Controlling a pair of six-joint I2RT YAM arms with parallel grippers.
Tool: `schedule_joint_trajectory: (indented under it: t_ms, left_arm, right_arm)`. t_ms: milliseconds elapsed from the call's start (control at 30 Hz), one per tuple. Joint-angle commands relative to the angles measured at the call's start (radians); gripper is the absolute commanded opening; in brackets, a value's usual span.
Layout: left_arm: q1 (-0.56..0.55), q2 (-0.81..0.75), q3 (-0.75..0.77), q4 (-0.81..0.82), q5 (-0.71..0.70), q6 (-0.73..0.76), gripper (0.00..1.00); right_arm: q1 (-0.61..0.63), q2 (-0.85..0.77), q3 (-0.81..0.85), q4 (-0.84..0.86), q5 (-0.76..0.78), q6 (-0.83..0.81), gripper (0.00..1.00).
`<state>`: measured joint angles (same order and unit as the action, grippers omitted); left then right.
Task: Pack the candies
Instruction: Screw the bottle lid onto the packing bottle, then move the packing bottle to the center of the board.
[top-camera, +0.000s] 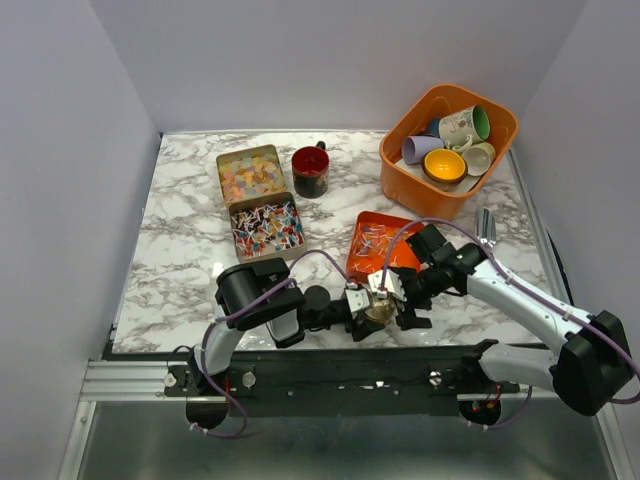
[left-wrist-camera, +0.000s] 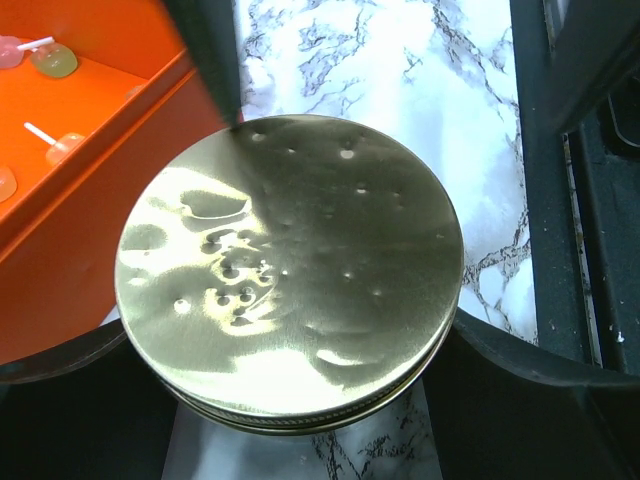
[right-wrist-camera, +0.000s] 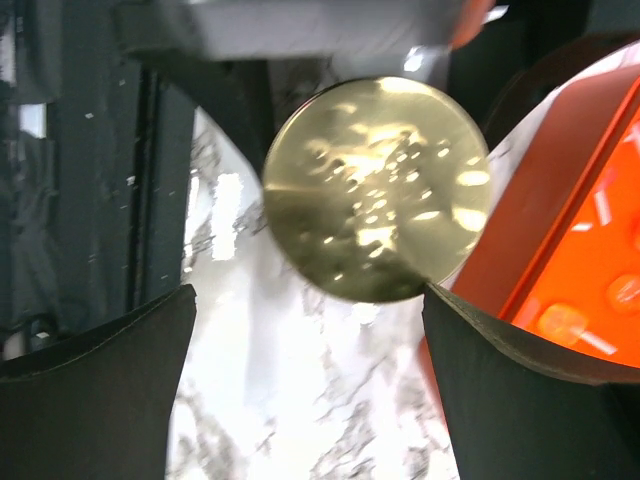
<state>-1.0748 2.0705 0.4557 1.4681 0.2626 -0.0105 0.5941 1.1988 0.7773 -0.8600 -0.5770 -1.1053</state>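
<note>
The round gold tin (left-wrist-camera: 290, 270) is just beside the near edge of the orange tray (left-wrist-camera: 80, 230), low over the bench (top-camera: 180, 250). The left pincer (left-wrist-camera: 288, 328) pinches its sides, probably to steady it for opening. The right pincer (right-wrist-camera: 308, 292) hovers above with fingers spread wide, gripping nothing. The candies (top-camera: 375, 240) lie loose in the tray, with more in two square tins (top-camera: 262, 200) beyond its far left corner.

A robot lab cell: plain white walls (top-camera: 60, 150) enclose a marble-patterned table (top-camera: 180, 280) edged by aluminium rail (top-camera: 130, 378).
</note>
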Motion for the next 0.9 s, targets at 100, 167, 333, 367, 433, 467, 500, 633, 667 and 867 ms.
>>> schedule_joint_trajectory:
  t_ms: [100, 167, 333, 367, 433, 467, 500, 633, 667, 867]
  left_arm:
    - [0.035, 0.048, -0.012, 0.175, -0.036, -0.003, 0.0]
    - [0.032, 0.043, -0.012, 0.161, -0.031, 0.0, 0.0]
    - [0.03, -0.036, -0.044, 0.112, 0.029, 0.03, 0.7]
    - [0.03, -0.053, -0.069, 0.094, 0.041, 0.032, 0.76]
    - [0.03, -0.098, -0.092, 0.075, 0.097, 0.034, 0.99]
    - [0.03, -0.114, -0.115, 0.051, 0.116, 0.03, 0.99]
    - [0.03, -0.145, -0.126, 0.04, 0.136, 0.026, 0.99]
    - [0.03, -0.19, -0.155, -0.012, 0.233, 0.014, 0.99]
    - [0.03, -0.188, -0.155, -0.012, 0.256, 0.014, 0.99]
    - [0.041, -0.256, -0.181, -0.063, 0.167, 0.058, 0.99]
  right_arm:
    - [-0.025, -0.033, 0.037, -0.088, -0.021, 0.203, 1.0]
    - [-0.048, -0.018, 0.077, -0.079, -0.032, 0.24, 1.0]
    - [-0.057, 0.019, 0.171, -0.086, -0.011, 0.24, 1.0]
    - [-0.059, 0.03, 0.18, -0.088, 0.002, 0.234, 1.0]
    - [-0.063, 0.041, 0.206, -0.082, 0.012, 0.229, 1.0]
    - [-0.065, 0.051, 0.217, -0.077, 0.019, 0.234, 1.0]
    - [-0.065, 0.056, 0.226, -0.07, 0.023, 0.24, 1.0]
    - [-0.08, 0.067, 0.277, -0.048, 0.029, 0.282, 1.0]
    - [-0.08, 0.068, 0.29, -0.048, 0.01, 0.294, 1.0]
    - [-0.08, 0.096, 0.346, -0.056, -0.057, 0.344, 1.0]
